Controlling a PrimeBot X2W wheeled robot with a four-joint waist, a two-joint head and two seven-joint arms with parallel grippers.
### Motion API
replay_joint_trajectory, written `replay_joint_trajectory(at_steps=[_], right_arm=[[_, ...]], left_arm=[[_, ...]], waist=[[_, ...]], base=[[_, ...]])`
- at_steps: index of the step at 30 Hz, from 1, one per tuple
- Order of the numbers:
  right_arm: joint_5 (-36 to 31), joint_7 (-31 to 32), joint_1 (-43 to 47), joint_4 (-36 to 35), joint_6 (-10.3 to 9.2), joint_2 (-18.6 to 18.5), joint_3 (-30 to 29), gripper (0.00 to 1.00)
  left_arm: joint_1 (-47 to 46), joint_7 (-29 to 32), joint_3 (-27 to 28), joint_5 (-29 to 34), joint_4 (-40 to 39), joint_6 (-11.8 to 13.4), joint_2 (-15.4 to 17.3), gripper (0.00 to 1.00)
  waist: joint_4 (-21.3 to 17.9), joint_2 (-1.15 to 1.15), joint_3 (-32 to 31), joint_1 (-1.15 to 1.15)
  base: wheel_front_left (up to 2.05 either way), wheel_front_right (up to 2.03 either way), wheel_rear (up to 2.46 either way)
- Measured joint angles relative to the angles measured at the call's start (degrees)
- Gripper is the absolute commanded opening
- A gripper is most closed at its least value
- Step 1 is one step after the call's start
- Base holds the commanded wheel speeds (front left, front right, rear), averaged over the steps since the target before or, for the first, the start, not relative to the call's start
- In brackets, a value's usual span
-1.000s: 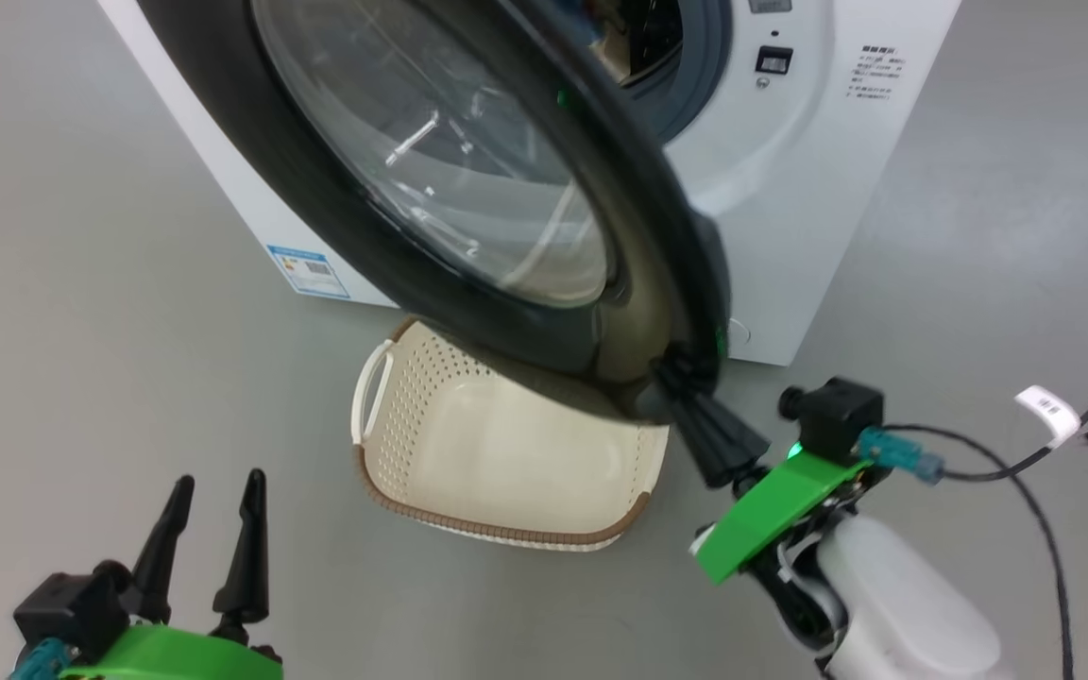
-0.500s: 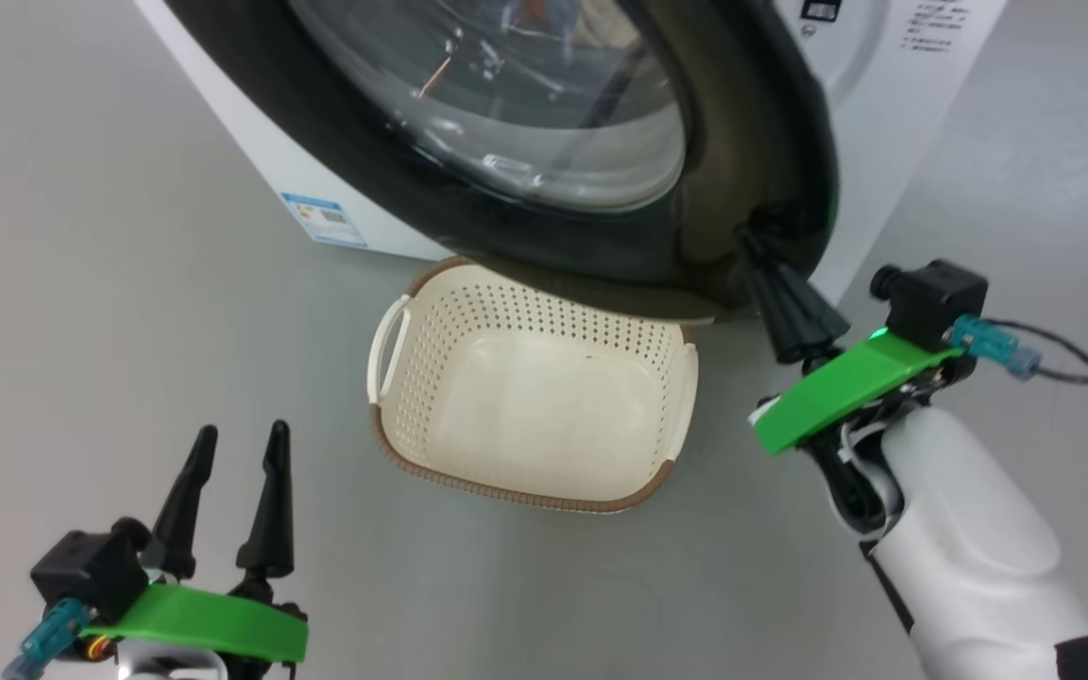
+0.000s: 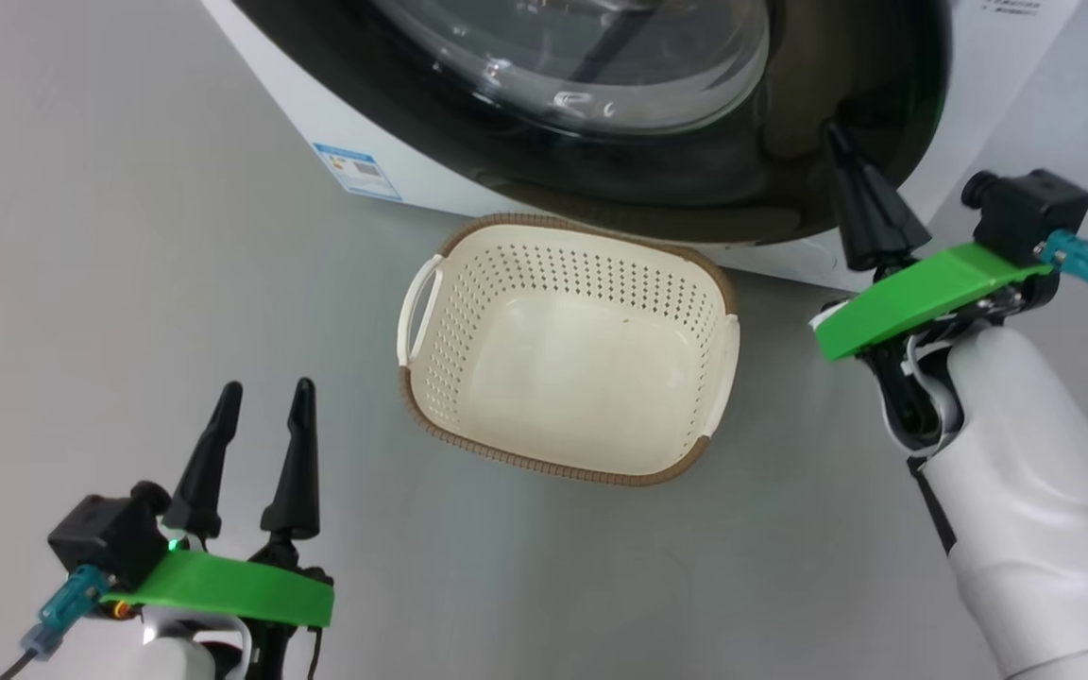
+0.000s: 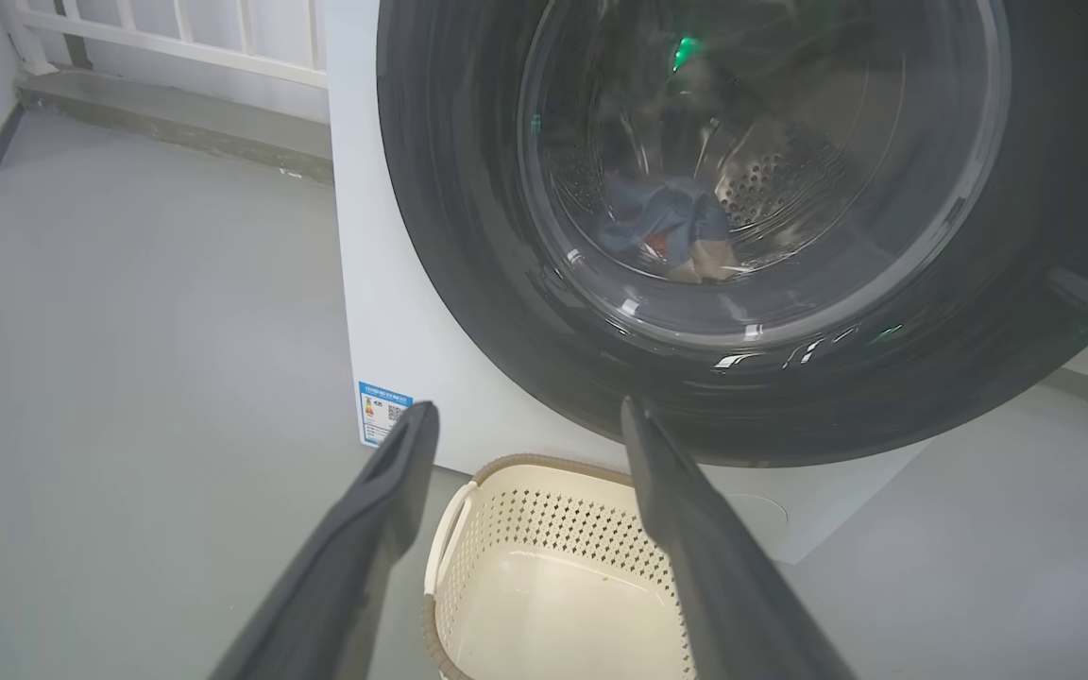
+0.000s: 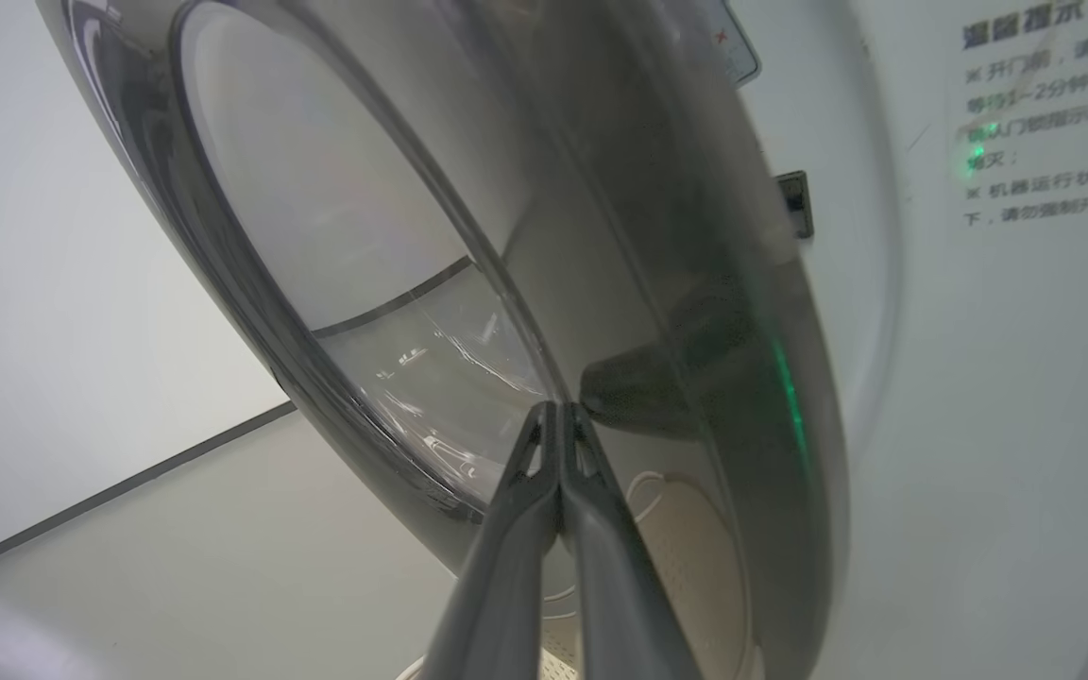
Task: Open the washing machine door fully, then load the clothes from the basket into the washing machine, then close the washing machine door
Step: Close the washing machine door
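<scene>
Grey, smooth flooring (image 3: 128, 236) is seen all around a white front-loading washing machine (image 4: 355, 283), which bears a small blue label sticker (image 3: 358, 170) low on its front. Its large round washing machine door (image 3: 601, 179), with a glossy black rim and a bulging glass centre, is seen ajar, standing off the machine's front and not latched. Through the glass, in the left wrist view, the clothes (image 4: 667, 222) are seen lying inside the steel drum as a bundle of blue fabric with a touch of orange and cream. On the floor just in front of the machine, partly under the door's lower rim, the basket (image 3: 544, 467) is set upright, its cream perforated inside showing bare plastic. The right gripper (image 3: 835, 132) is raised to the door's right side, its two dark fingers pressed together with the tips touching the rim. The left gripper (image 3: 266, 385) is held high above the floor to the basket's left, well apart from it, with its fingers spread and nothing between them.
</scene>
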Motion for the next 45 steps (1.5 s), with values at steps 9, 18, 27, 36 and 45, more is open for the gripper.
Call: replay_joint_trajectory(at_steps=[9,18,27,36,45], right_arm=[[-1.19,0.00,-3.56,0.52,0.01,-0.65,-3.81,0.00],[-3.12,0.00,-7.47,0.88,0.01,-1.42,-7.89,0.00],[-3.92,0.00,-8.28,1.19,0.12,-1.36,-8.57,0.00],[-3.98,0.00,-8.22,1.25,0.53,-0.94,-8.56,0.00],[-3.94,-0.01,-5.17,1.11,0.45,-1.34,-7.57,0.00]], left_arm=[[-1.21,0.00,-1.22,0.00,-0.49,0.00,-0.91,1.00],[-2.72,0.00,-2.01,0.00,-0.62,0.00,-1.10,1.00],[-2.93,0.00,-2.41,-0.02,-0.63,0.00,-1.30,1.00],[-3.05,0.00,-2.27,-0.24,-0.52,0.00,-1.26,1.00],[-3.02,0.00,-2.03,-0.23,1.12,0.00,-0.52,1.00]], waist=[[1.50,0.00,2.26,0.00],[3.41,0.00,3.78,0.00],[3.99,0.00,4.32,0.00],[3.03,0.00,3.74,0.00],[1.47,0.00,1.50,0.00]], base=[[0.00,0.00,0.00],[0.00,0.00,0.00],[0.00,0.00,0.00],[0.00,0.00,0.00],[0.00,0.00,0.00]])
